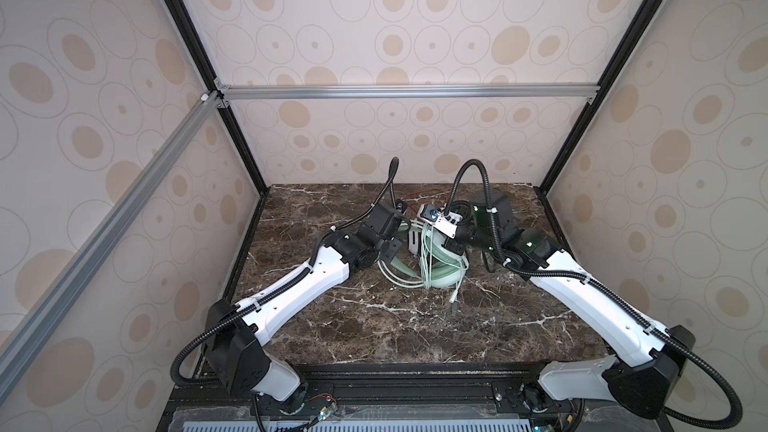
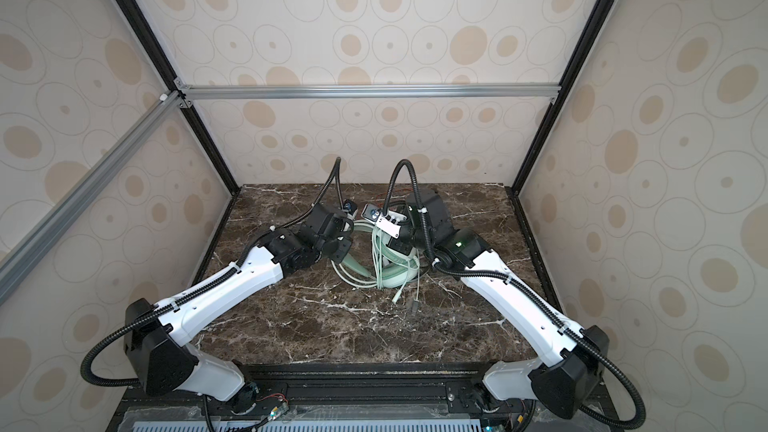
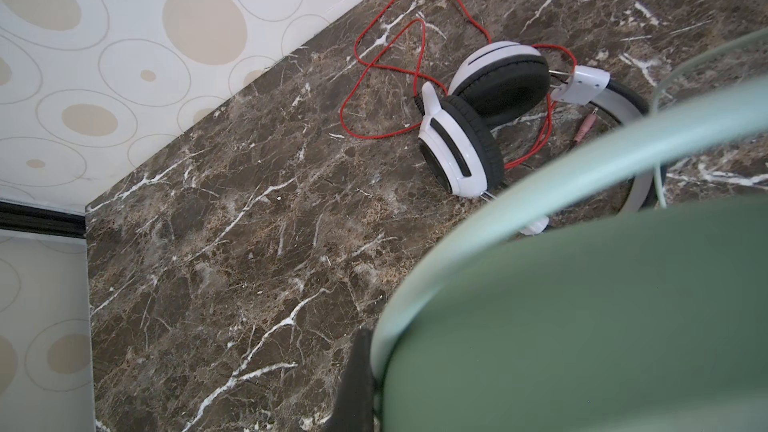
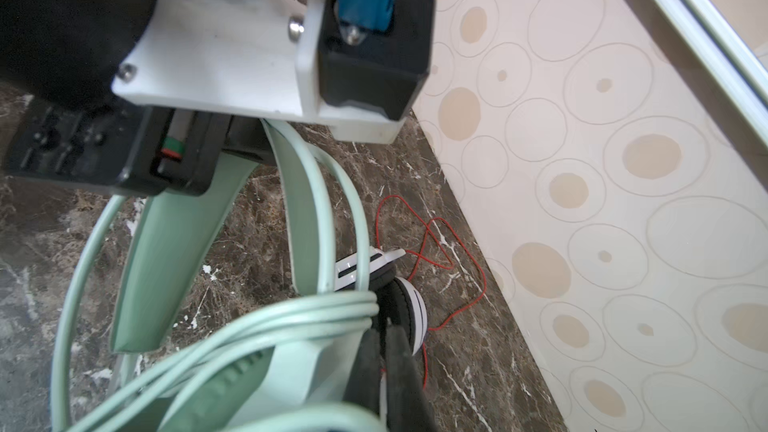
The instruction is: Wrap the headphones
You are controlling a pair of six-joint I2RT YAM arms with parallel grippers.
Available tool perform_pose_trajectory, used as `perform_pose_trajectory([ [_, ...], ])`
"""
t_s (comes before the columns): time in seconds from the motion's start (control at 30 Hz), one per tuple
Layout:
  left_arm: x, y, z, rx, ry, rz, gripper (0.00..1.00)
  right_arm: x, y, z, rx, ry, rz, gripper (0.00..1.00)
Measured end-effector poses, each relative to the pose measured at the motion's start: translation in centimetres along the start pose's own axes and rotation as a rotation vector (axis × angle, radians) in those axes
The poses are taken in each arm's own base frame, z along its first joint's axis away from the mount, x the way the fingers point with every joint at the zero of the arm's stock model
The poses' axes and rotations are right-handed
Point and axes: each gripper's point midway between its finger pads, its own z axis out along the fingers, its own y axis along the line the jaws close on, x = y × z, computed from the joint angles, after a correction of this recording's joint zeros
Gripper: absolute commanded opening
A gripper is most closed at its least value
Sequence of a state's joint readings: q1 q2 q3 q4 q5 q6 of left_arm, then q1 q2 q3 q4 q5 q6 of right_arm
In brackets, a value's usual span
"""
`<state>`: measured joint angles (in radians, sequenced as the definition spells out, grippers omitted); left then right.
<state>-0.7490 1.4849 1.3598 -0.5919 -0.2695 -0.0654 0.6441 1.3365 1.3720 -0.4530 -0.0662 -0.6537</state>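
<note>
Mint-green headphones [image 1: 440,281]: my left gripper [image 1: 391,249] clamped on headband [image 4: 166,263]; right gripper [image 4: 384,351] pinching cable bundle [image 4: 291,313] at its tips. A slip there would likely unwind the loops.

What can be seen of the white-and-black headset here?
The white-and-black headset lies on the marble table near the wall. Two glossy white plastic ear cups with black padded cushions sit together, overlapping in the left wrist view. Its grey-and-black headband curves behind the mint-green headset, which hides part of it. The thin red cable sprawls in loose loops, unwrapped; a pink plug lies beside the headband.
</note>
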Motion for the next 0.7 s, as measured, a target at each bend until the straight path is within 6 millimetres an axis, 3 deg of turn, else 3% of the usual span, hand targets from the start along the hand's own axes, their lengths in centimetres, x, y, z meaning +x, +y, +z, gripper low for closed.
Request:
perform_pose_trajectory([
  [0.2, 0.4, 0.0, 0.2, -0.006, 0.010, 0.003, 0.00, -0.2, 0.1, 1.3, -0.057, 0.006, 0.038, 0.04],
  [0.33, 0.5, 0.1, 0.2, -0.008, 0.012, 0.003, 0.00, -0.5, -0.1, 1.8, -0.065, 0.007, 0.046, 0.16],
  [0.57, 0.4, -2.2, -0.1, 0.068, 0.003, 0.040, 0.00, -0.9, -1.6, 3.1, -0.060, -0.009, 0.081, 0.14],
  [0.7, 0.4, -2.4, -0.2, 0.079, 0.003, 0.049, 0.00, 0.2, -3.2, 3.7, -0.043, 0.004, 0.136, 0.04],
])
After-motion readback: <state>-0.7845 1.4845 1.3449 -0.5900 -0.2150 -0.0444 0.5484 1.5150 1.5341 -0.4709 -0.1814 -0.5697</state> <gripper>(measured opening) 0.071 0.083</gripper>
